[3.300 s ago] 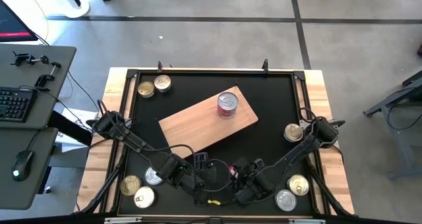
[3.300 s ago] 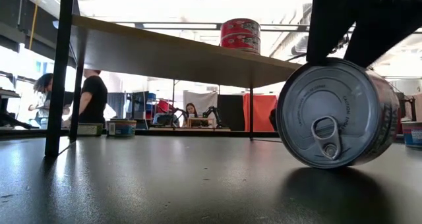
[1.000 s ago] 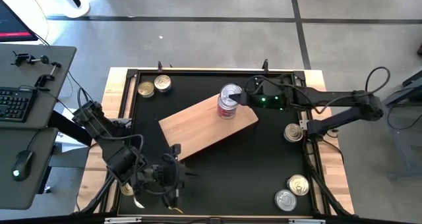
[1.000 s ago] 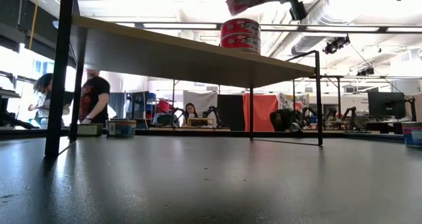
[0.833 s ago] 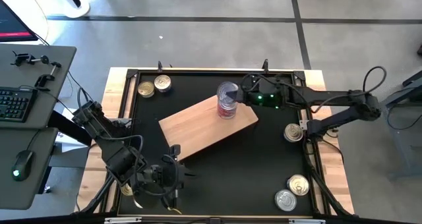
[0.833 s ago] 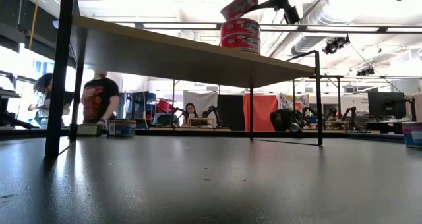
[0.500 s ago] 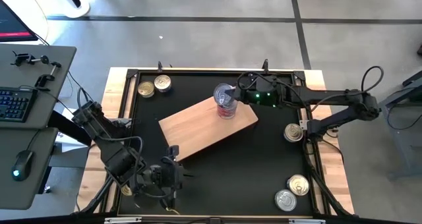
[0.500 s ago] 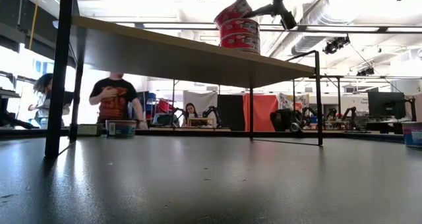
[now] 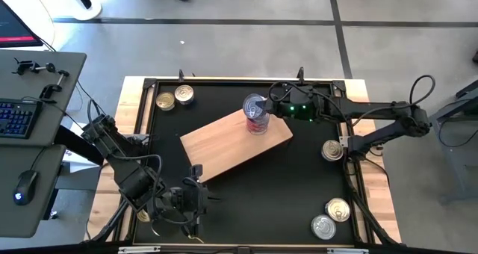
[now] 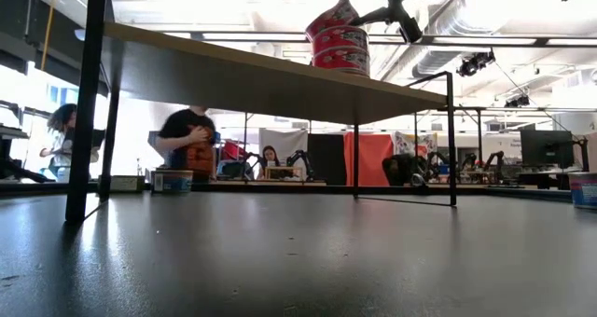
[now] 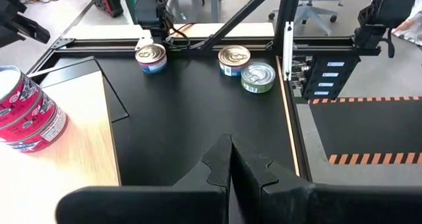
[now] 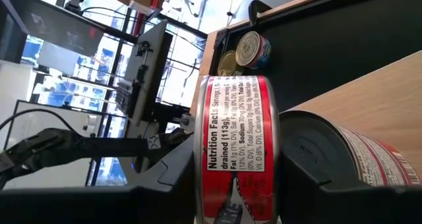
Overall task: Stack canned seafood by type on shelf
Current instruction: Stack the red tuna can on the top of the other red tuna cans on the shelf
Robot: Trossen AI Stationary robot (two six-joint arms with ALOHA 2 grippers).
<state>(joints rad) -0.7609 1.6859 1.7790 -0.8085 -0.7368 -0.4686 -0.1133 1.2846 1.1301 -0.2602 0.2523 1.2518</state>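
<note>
Red-label tins [image 9: 256,122]: three on shelf [image 9: 216,146], top one tilted, grasped by right hand [image 9: 263,106]. Loose flat tins on bench [image 9: 299,179]: at least six. Left hand [image 11: 231,159]: clenched, empty.

Blurred person [image 10: 189,135], perhaps mid-stride

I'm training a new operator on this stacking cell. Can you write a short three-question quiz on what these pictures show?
1. True or false: the right gripper holds a red-label tin tilted over the stack of red-label tins on the shelf.
2. How many tins sit at the table's far-left corner by the frame: A one, B two, C four?
3. Fill in: the left gripper's fingers are ____.

Key: 1 true; 2 B, the two gold-top tins; 3 shut.
</note>
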